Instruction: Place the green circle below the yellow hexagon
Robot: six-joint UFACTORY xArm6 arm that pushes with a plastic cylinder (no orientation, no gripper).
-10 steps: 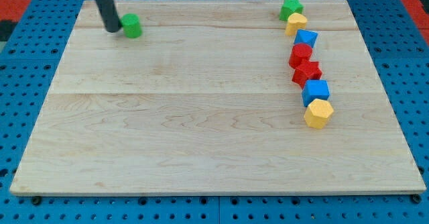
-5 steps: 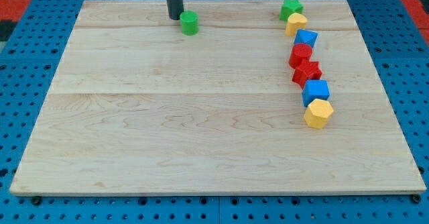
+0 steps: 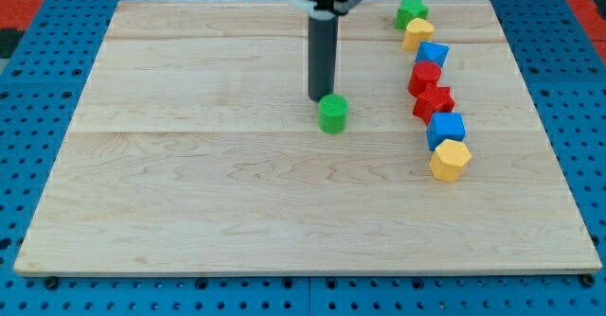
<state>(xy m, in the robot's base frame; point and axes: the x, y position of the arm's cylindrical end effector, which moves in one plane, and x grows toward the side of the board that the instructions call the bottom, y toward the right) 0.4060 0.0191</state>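
Note:
The green circle (image 3: 332, 114) lies near the middle of the wooden board (image 3: 189, 193). My tip (image 3: 320, 99) touches its upper left edge, and the rod rises straight up from there. The yellow hexagon (image 3: 450, 160) sits at the view's right, at the bottom end of a column of blocks. The green circle is well to the left of the hexagon and a little higher in the view.
A column of blocks runs down the view's right: a green star (image 3: 411, 12), a yellow block (image 3: 418, 33), a blue block (image 3: 433, 56), two red blocks (image 3: 425, 78) (image 3: 434, 101) and a blue cube (image 3: 446, 128). Blue pegboard (image 3: 38, 89) surrounds the board.
My tip has pushed the green circle from the board's top left, first rightward along the top, then down and right to the middle.

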